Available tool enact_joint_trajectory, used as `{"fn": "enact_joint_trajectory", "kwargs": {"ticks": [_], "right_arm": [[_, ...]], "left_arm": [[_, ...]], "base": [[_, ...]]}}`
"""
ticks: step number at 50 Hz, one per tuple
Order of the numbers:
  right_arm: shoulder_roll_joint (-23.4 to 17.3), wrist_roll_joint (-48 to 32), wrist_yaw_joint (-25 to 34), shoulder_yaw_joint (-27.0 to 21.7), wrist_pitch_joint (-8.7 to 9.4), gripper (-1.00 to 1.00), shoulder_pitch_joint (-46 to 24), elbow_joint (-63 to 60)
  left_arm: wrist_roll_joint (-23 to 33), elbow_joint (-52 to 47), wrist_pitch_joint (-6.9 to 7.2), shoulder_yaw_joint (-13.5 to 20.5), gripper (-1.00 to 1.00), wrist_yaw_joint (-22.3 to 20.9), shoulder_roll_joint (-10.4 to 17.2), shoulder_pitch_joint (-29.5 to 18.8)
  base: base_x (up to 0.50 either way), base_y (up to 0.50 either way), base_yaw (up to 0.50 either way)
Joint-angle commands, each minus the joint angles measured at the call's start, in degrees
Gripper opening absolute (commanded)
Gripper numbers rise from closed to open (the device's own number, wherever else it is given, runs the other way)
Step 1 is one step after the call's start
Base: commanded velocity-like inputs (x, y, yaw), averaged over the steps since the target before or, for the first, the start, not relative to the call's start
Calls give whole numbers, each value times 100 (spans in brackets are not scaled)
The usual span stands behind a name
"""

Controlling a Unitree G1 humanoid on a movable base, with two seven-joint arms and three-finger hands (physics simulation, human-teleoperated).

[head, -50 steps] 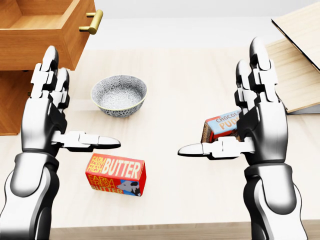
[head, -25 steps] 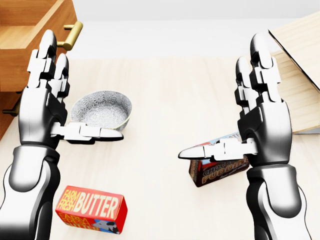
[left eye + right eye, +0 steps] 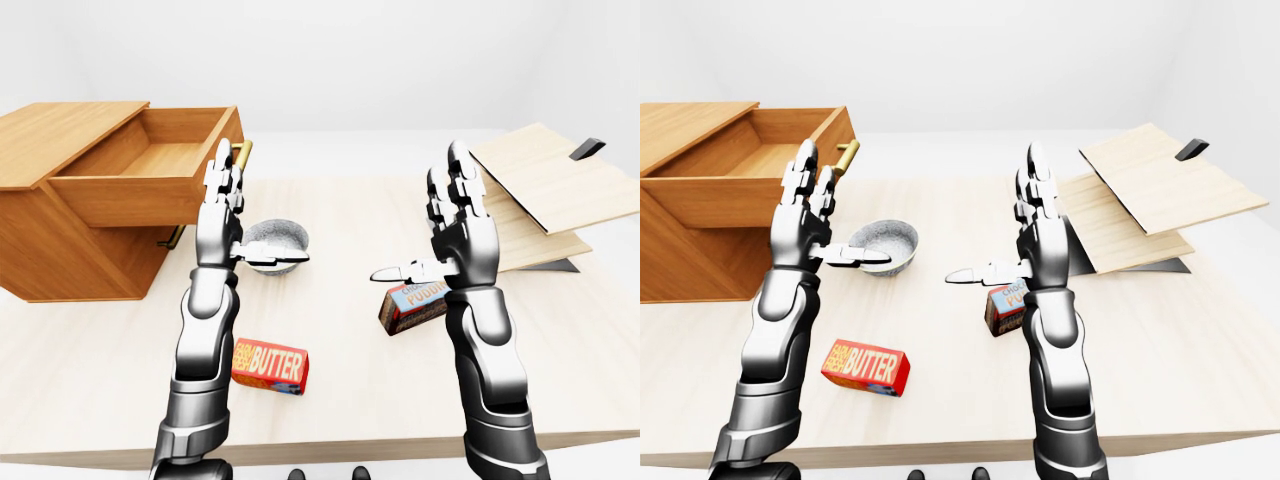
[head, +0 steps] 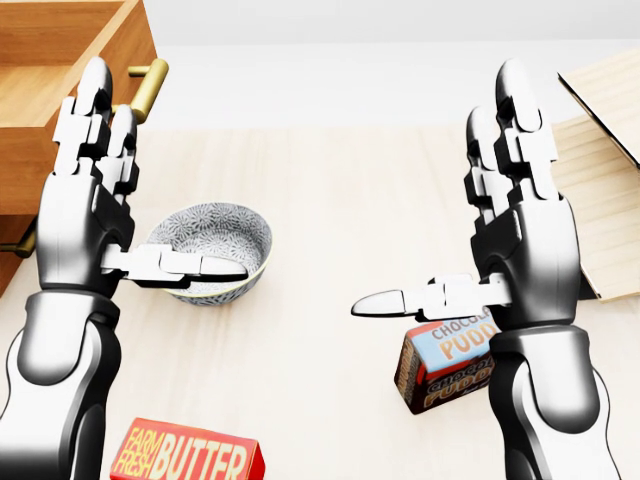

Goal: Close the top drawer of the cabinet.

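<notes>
- My left hand (image 4: 85,215) is raised, fingers straight up and spread, thumb out sideways, holding nothing.
- My right hand (image 4: 515,225) is the same: fingers wide, thumb toward the middle, empty.
- Top drawer (image 3: 150,170) is pulled well out of the cabinet (image 3: 60,215), which sits at the table's (image 3: 340,385) left edge, toward the far corner. Brass handle (image 4: 148,85) shows just right of my left fingertips in the head view.
- Step in hand, as I judge it: the approach; the drawer front is not yet touched and my left hand is near it.
- Next move likely needs my left palm flat on the drawer front by the handle, then a straight push in toward the cabinet.
- Bowl (image 4: 210,250) sits just beside my left thumb; butter box (image 3: 270,367) is near the near edge; pudding box (image 3: 1007,305) is under my right hand. None blocks the drawer's path.
</notes>
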Motion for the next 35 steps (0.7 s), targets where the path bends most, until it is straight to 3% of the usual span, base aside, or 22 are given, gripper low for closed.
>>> {"fn": "enact_joint_trajectory", "kwargs": {"ticks": [1,22,35], "right_arm": [[-2,7,-3,4,0,100,-28,15],[-18,23,11,-15,0,100,-5,-46],[-4,-1,-13,0,0,100,-30,-7]], "left_arm": [[159,89,0,-10,100,30,64,-28],[2561,1415,0,-49,100,210,477,-652],[3160,1922,0,52,100,414,653,-940]], "base": [[0,0,0],[0,0,0],[0,0,0]]}}
